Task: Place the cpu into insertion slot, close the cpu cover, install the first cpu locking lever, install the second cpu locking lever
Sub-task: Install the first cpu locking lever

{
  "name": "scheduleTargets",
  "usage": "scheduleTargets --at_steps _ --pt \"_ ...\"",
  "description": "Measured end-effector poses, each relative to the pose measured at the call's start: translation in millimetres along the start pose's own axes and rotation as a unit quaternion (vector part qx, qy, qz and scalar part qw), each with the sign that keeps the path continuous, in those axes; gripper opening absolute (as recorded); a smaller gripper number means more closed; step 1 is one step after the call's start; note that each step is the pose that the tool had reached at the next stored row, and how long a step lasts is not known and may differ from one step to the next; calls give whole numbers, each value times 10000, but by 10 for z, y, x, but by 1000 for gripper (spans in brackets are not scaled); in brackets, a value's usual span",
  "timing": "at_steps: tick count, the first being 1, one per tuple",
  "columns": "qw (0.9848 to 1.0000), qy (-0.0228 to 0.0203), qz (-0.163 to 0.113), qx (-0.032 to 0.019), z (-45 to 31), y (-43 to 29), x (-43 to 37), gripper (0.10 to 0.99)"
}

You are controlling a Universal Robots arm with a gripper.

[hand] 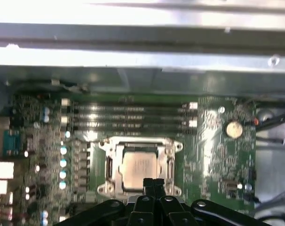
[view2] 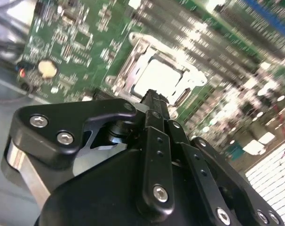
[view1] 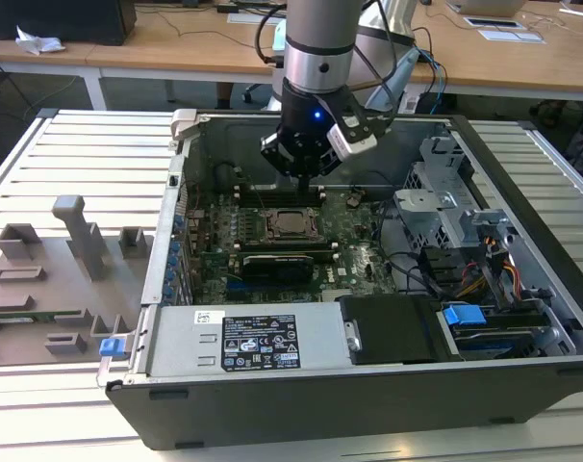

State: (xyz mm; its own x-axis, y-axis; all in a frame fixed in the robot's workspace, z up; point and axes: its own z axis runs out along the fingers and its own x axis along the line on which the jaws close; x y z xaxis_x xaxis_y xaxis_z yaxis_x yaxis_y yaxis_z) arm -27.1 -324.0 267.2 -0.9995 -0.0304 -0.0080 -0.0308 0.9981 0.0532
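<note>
The cpu [view1: 291,223] lies flat in the insertion slot [view1: 271,231] on the green motherboard inside the open computer case. Its pale metal face shows in both wrist views [hand: 138,165] [view2: 159,77]. The cpu cover [hand: 139,141] [view2: 134,47], a silvery frame, lies down around the chip with the chip showing through its window. My gripper [view1: 300,175] hangs a little above the board, just behind the socket. Its black fingertips [hand: 152,184] [view2: 154,97] are pressed together with nothing between them, over the socket's edge.
Long memory slots [hand: 128,117] run beside the socket, and a black card [view1: 282,262] lies on its other side. A power supply [view1: 253,337] fills the case front, with a metal drive cage [view1: 436,207] at the exterior view's right. A grey fixture [view1: 51,279] lies outside the case.
</note>
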Motion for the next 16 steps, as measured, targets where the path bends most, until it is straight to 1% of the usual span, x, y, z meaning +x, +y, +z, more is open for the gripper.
scheduleTargets --at_steps 3,6,7,12,16 --pt "10000 0 0 -26 0 0 0 110" --pt "10000 -1 0 -27 0 1 31 110" --pt "10000 -1 0 -27 0 2 70 110" --pt "10000 -1 0 -30 -1 6 187 110" --pt "10000 -4 0 -30 -2 8 253 110"
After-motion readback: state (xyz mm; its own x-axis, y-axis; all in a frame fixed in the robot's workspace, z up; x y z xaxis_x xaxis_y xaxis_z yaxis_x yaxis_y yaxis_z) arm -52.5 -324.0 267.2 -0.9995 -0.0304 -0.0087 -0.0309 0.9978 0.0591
